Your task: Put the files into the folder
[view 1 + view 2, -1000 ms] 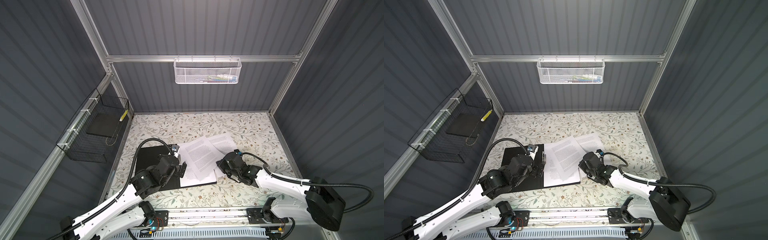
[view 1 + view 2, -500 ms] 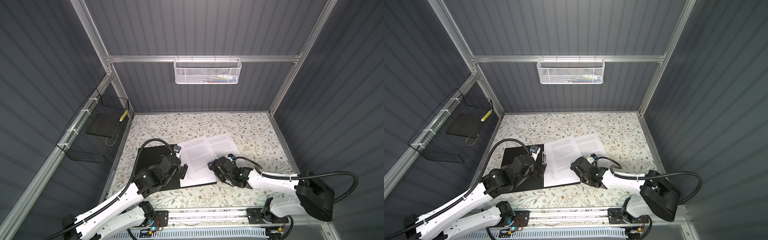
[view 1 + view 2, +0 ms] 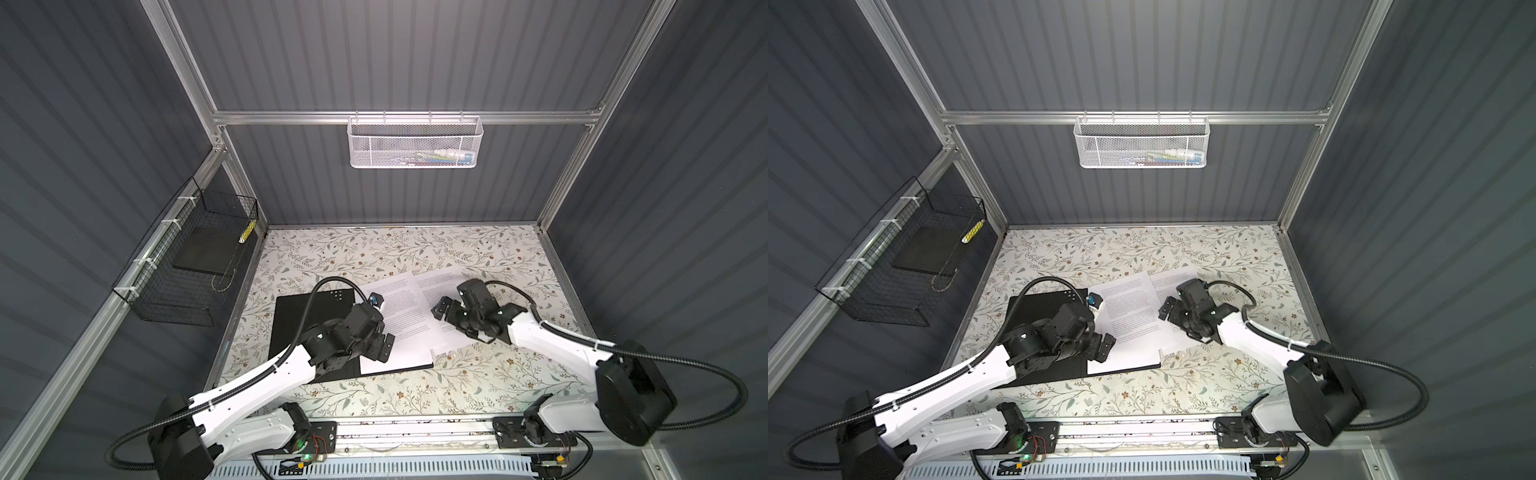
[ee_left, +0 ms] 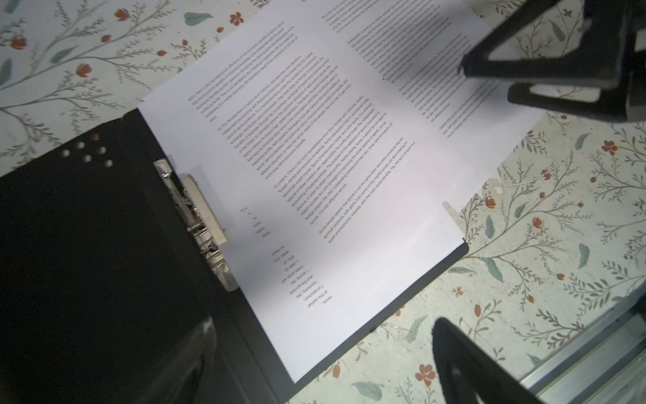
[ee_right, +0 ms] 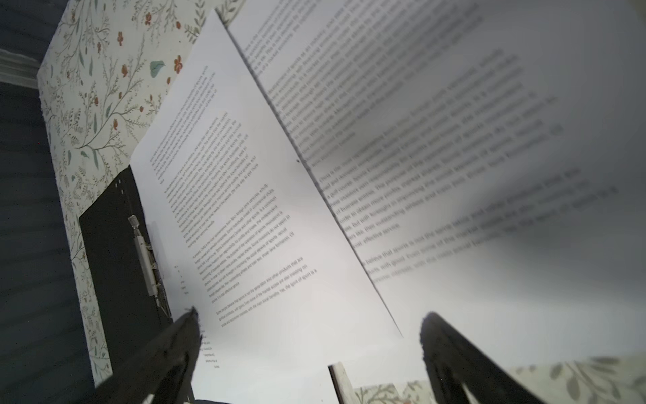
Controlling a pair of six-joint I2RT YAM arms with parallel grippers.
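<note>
Spread wide and holding nothing, the left gripper hangs over the near part of the folder. The right gripper, its jaws just as far apart, hovers low over the files. From my station I count the job as roughly half done. The folder lies open on the floral tablecloth, black inside facing up. The main pages rest on its right-hand panel, just beside the metal clip at the spine. One outer sheet overlaps them askew and runs past the folder's edge onto the cloth. By my reading, that sheet has yet to be squared onto the pile. The cover is not yet closed. I cannot tell whether the clip grips any page.
</note>
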